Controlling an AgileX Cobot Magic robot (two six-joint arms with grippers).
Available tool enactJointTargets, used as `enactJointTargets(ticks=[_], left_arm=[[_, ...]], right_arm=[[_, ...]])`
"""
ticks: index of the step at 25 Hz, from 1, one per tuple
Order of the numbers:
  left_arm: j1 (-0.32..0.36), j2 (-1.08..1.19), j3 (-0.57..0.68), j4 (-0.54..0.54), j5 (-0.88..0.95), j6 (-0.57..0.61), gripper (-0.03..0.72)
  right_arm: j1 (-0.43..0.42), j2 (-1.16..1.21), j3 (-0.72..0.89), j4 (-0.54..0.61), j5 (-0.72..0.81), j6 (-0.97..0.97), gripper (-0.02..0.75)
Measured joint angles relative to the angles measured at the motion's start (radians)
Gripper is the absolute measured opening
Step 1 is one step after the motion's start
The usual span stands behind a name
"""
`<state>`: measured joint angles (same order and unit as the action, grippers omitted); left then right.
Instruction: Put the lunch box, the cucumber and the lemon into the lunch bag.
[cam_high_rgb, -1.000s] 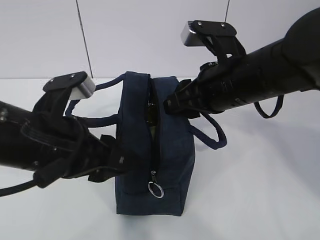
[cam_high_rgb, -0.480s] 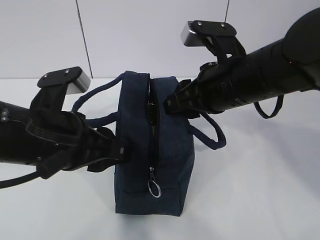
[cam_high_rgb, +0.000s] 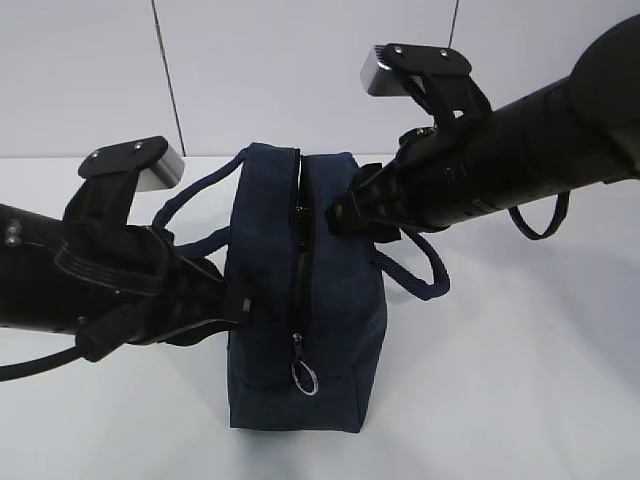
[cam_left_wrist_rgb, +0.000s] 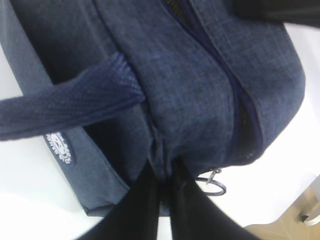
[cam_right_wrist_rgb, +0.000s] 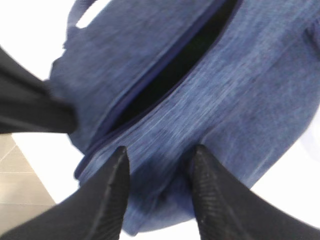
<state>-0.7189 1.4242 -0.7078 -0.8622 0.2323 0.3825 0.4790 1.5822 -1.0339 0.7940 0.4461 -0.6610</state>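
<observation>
Left gripper (cam_left_wrist_rgb: 164, 172) pinches the bag's (cam_high_rgb: 340, 300) left side, fingers tight together. Right gripper (cam_right_wrist_rgb: 159, 162) rests half-open on the right side. Between them, the zip slit (cam_high_rgb: 305, 255) runs front to back.

Exterior view: looking down at a slant from the front along the lunch bag (cam_high_rgb: 305, 300) on the counter (cam_high_rgb: 520, 400), both arms in frame. Left wrist view: pressed close against the bag's side fabric and zipper. Right wrist view: close above the zipper opening. Shared by all three: the bag's top.
</observation>
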Motion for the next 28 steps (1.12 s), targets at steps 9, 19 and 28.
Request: enactJointTargets(ticks=[9, 19, 28], left_arm=[[0.0, 0.0, 0.0, 0.0, 0.0, 0.0, 0.007], [0.0, 0.0, 0.0, 0.0, 0.0, 0.0, 0.007], [0.0, 0.0, 0.0, 0.0, 0.0, 0.0, 0.007]], right_arm=[[0.0, -0.092, 0.057, 0.052, 0.144, -0.163, 0.303], [0.0, -0.226, 0.244, 0.175, 0.123, -0.27, 0.302], [0.0, -0.27, 0.439, 0.655, 0.157, -0.78, 0.302]])
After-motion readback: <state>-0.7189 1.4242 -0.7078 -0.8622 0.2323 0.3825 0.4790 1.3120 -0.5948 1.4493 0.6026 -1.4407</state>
